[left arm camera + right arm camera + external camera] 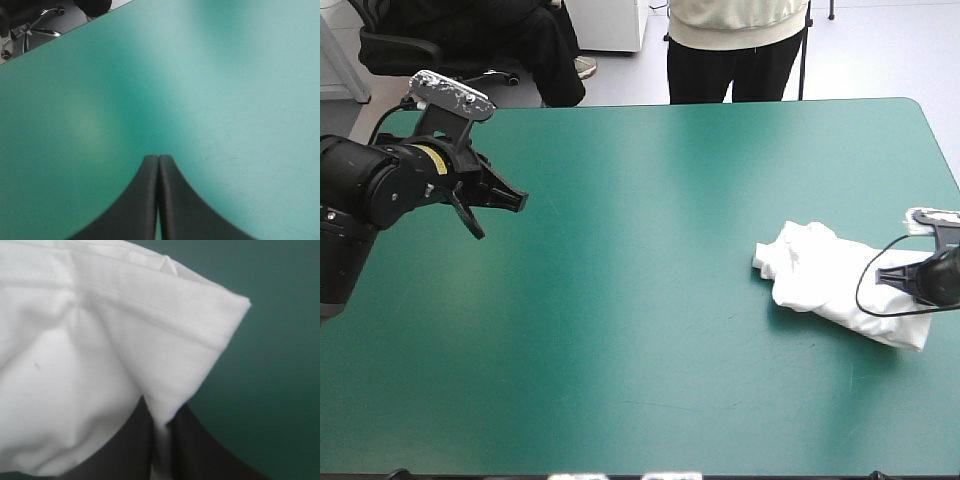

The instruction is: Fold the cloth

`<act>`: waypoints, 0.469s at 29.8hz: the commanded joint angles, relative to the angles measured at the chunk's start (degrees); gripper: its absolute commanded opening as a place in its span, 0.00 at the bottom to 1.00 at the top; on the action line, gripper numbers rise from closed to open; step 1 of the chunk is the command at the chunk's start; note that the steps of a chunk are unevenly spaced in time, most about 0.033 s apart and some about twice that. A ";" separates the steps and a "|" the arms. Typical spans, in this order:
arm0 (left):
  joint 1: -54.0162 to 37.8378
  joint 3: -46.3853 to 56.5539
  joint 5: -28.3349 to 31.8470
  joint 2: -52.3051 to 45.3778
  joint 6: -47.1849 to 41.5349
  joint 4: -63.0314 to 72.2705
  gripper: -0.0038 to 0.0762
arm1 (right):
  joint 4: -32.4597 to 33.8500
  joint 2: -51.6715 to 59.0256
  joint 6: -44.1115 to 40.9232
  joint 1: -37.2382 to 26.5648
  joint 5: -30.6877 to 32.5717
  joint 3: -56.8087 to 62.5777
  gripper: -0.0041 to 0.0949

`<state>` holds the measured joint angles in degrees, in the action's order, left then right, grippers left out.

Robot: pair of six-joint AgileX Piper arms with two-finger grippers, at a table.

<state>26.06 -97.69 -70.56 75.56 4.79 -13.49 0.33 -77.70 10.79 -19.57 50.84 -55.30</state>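
Teal-green table [650, 330] | T-shirt [825, 275] heaped near right edge | right jaws pinch it

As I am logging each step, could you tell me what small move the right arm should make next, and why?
Probably open and let go of the T-shirt: the right gripper is shut on a hemmed corner, the shirt lies crumpled near the right edge, and the left gripper, shut, hovers far off.

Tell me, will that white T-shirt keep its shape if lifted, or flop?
Probably flop: the T-shirt lies in a soft creased heap, so it should hang limp from the right gripper pinching its corner. It looks thin and light; pushing would likely bunch it.
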 commanded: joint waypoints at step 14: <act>0.25 -1.44 -2.95 -8.39 -4.79 -9.30 0.03 | -22.19 3.44 17.93 0.00 -7.28 -1.06 0.83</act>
<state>26.06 -97.69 -70.51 71.22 2.96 -18.33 -14.81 -77.89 22.57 -22.08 45.86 -54.79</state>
